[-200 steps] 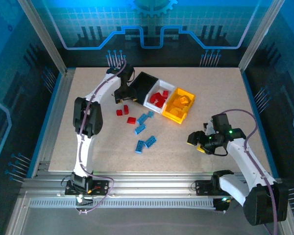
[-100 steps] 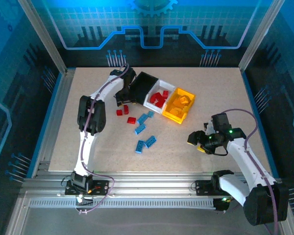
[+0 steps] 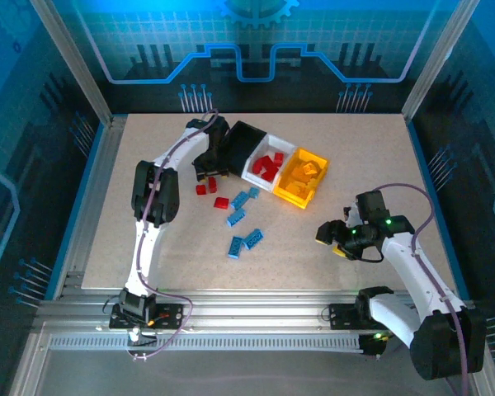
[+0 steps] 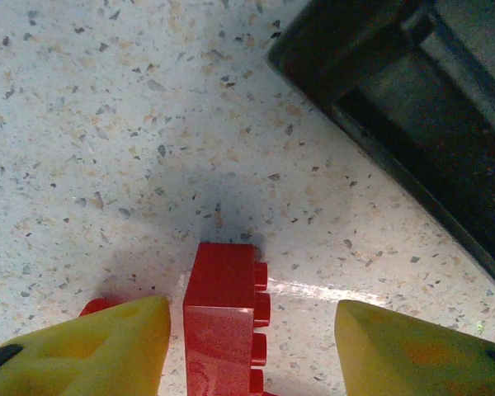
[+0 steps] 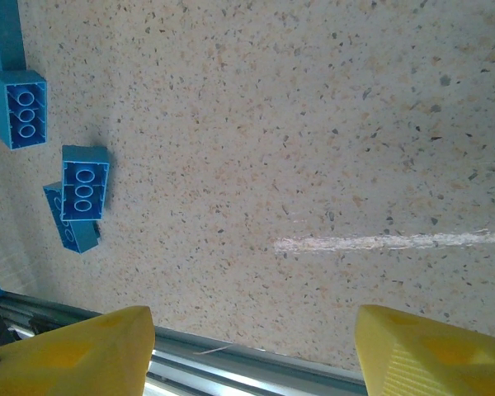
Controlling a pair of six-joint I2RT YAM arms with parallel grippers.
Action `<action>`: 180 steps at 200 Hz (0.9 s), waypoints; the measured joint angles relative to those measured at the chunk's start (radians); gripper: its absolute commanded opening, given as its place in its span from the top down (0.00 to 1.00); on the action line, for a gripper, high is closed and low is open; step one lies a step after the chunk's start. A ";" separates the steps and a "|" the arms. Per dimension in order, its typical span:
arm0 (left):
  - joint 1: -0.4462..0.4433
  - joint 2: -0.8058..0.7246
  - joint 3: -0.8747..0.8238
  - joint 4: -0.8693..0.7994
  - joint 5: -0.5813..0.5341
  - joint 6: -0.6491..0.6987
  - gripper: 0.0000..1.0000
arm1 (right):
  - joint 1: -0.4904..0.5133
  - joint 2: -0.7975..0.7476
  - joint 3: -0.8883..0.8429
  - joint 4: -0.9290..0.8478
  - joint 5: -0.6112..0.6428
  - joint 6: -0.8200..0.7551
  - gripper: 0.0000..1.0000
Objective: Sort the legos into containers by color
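Underneath everything, a speckled beige tabletop point(image 3: 371, 157), flat and matte, with a pale shiny streak point(image 5: 388, 242) across it in the right wrist view. Around it, a silver side rail point(image 3: 87, 206) on the left, slotted metal rails point(image 3: 256, 318) stacked along the near edge, and two slanted posts point(image 3: 70, 58) rising at the far corners. Behind, a dark back wall point(image 3: 256, 41) lit blue, marked with a grid, a stepped bright outline and part of a gear point(image 3: 256, 7).

No legible txt, labels, nos. or signs anywhere.
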 measured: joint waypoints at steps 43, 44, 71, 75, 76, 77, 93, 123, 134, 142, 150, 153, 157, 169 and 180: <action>0.000 0.013 -0.002 0.001 0.000 0.000 0.50 | 0.000 0.000 0.000 0.000 0.005 0.000 0.33; 0.000 0.013 -0.003 0.002 0.000 -0.001 0.50 | 0.000 0.000 0.000 0.000 0.005 0.000 0.33; 0.000 0.016 -0.021 0.002 0.000 -0.001 0.53 | 0.000 0.000 0.000 -0.003 0.006 0.000 0.33; 0.000 0.016 -0.024 0.003 0.000 -0.001 0.54 | 0.000 -0.001 0.000 -0.003 0.006 0.000 0.33; 0.000 0.016 -0.025 0.003 0.000 -0.001 0.55 | 0.000 -0.001 0.000 -0.003 0.006 0.000 0.33; 0.000 0.016 -0.026 0.003 0.000 -0.001 0.55 | 0.000 -0.001 0.000 -0.004 0.006 0.000 0.33; 0.000 0.017 -0.035 0.006 0.000 0.000 0.60 | 0.001 -0.010 0.000 -0.007 0.007 0.000 0.33; 0.000 0.018 -0.044 0.013 0.000 0.000 0.71 | 0.001 -0.021 0.000 -0.016 0.007 0.000 0.33; 0.000 0.018 -0.044 0.015 0.000 0.000 0.75 | 0.001 -0.021 0.000 -0.019 0.007 0.000 0.33; 0.000 0.018 -0.044 0.016 0.001 0.000 0.78 | 0.001 -0.021 0.000 -0.019 0.007 0.000 0.33; 0.000 0.018 -0.045 0.017 0.000 -0.002 0.80 | 0.001 -0.021 0.000 -0.019 0.007 0.000 0.33; 0.000 0.018 -0.046 0.018 0.000 0.001 0.80 | 0.001 -0.021 0.000 -0.019 0.007 0.000 0.33; 0.000 0.018 -0.047 0.020 0.000 -0.001 0.80 | 0.001 -0.021 0.000 -0.020 0.007 0.000 0.33; 0.000 0.013 -0.055 0.027 0.000 -0.001 0.83 | 0.001 -0.021 0.000 -0.019 0.007 0.000 0.33; 0.000 0.007 -0.065 0.034 0.001 -0.001 0.84 | 0.001 -0.021 0.000 -0.019 0.007 0.000 0.33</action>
